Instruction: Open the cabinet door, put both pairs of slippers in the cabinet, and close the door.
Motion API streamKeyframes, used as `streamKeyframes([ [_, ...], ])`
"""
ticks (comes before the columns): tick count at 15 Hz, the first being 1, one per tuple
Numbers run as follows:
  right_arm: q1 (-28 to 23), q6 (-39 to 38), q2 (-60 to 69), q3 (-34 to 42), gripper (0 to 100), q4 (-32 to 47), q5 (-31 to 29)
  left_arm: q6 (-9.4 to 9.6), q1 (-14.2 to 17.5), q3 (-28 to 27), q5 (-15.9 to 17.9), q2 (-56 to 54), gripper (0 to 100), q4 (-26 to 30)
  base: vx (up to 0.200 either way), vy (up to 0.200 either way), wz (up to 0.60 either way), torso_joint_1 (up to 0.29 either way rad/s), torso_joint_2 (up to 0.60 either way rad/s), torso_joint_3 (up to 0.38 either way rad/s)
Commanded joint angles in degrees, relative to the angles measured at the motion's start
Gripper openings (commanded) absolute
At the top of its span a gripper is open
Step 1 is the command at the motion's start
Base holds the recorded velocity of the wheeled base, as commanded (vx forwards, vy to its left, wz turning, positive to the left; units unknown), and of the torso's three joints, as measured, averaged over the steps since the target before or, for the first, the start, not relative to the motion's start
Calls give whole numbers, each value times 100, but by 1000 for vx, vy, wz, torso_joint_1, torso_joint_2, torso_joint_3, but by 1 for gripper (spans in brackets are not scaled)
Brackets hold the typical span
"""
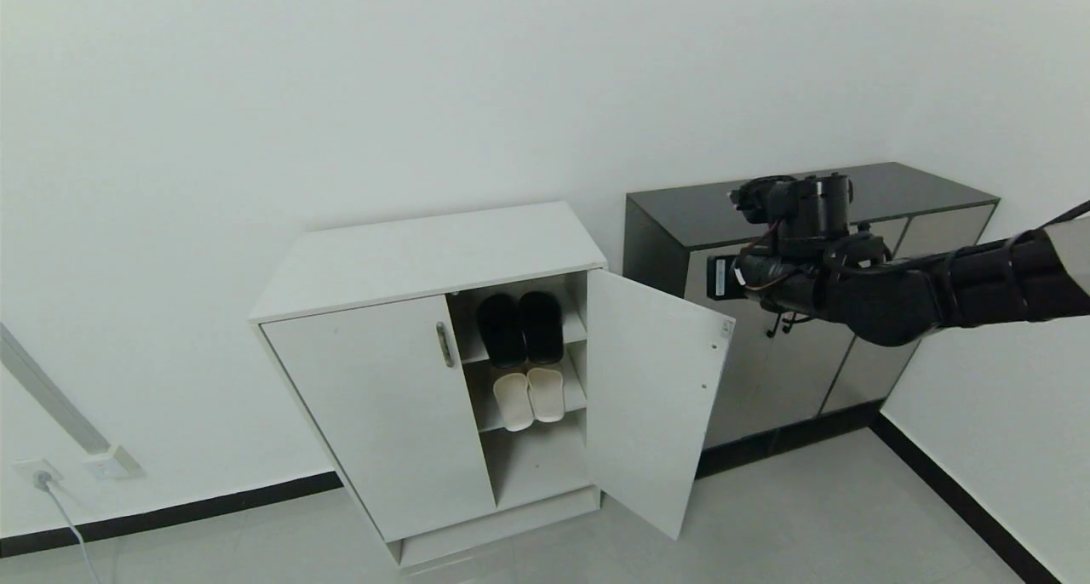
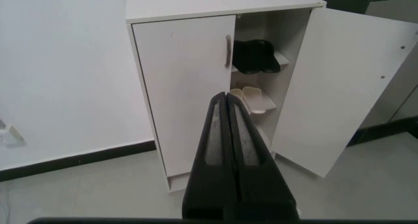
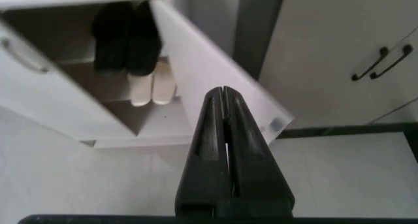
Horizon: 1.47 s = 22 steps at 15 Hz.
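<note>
Both pairs are shelved in the cabinet [image 1: 426,252]: black slippers [image 1: 519,329] above white slippers [image 1: 530,398]. Door [image 1: 651,397] stands open. Right hand [image 3: 224,96], fingers together and empty, should be pushed against the door's outer face near the free edge.

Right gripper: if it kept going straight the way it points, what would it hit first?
Most likely the open cabinet door: the shut right gripper aims at its panel near the free edge. Depth is unclear, so it could pass just beside it.
</note>
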<state>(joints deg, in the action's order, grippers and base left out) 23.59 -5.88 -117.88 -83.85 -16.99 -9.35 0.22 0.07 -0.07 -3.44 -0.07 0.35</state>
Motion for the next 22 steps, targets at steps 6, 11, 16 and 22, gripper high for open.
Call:
streamKeyframes([
  [6,-460,-19,-1193,-1380,0,276,30,-4,1,-1,-8,7,0,0,0,0,0,0,0,0],
  [11,-504,-116,-1527,-1380,0,214,56,-4,1,-1,-8,7,0,0,0,0,0,0,0,0],
  [16,-540,-142,-1615,-1283,0,126,65,-4,1,-1,-8,7,0,0,0,0,0,0,0,0],
  [22,-557,-142,-1773,-1169,0,-67,74,-13,1,-1,-8,7,0,0,0,0,0,0,0,0],
])
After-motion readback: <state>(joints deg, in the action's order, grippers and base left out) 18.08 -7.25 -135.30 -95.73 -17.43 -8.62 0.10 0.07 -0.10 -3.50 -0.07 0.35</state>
